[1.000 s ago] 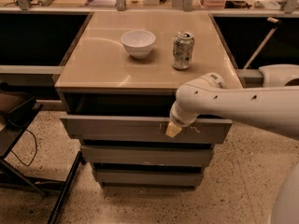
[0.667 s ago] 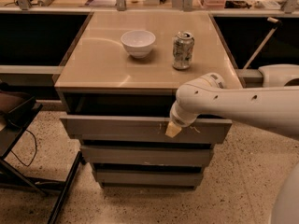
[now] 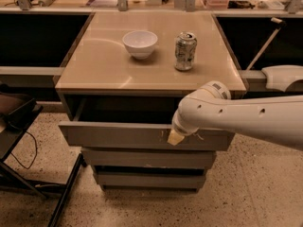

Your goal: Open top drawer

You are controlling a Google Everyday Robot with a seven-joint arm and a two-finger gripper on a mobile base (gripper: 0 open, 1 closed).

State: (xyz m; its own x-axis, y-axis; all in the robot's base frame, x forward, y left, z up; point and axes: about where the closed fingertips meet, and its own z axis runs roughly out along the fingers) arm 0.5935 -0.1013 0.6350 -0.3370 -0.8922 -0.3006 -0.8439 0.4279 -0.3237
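Barely anything has moved in the past second: the top drawer point(image 3: 118, 135) has been pulled a little further out of the cabinet, its front perhaps a shade lower in view, and the gripper point(image 3: 175, 137) remains at the same spot on it.

That drawer is the widest of three flat, handle-less, matte grey fronts. It juts forward below the tabletop point(image 3: 99, 67), with a dark gap open behind its upper edge. Small pale scratches mark the front right of centre, at 3 o'clock from the gripper. The gripper's tan, wedge-shaped tip lies against the drawer front, just under its top edge. How far it is open, and whether it has hold of anything, cannot be told.

A smooth white arm point(image 3: 236, 115), rounded and dotted with small dark holes, reaches in from 3 o'clock.

Two narrower grey drawers, the middle drawer point(image 3: 142, 157) and the bottom drawer point(image 3: 142, 178), step back beneath, at 6 o'clock from the top one.

On the glossy tan tabletop sit a round white bowl point(image 3: 140, 43) and, at its 3 o'clock and apart from it, a dented silver can point(image 3: 185, 51). Its printing is too blurred to read.

Speckled terrazzo floor point(image 3: 246, 193) spreads below. A black frame point(image 3: 61, 197) slants at 8 o'clock.
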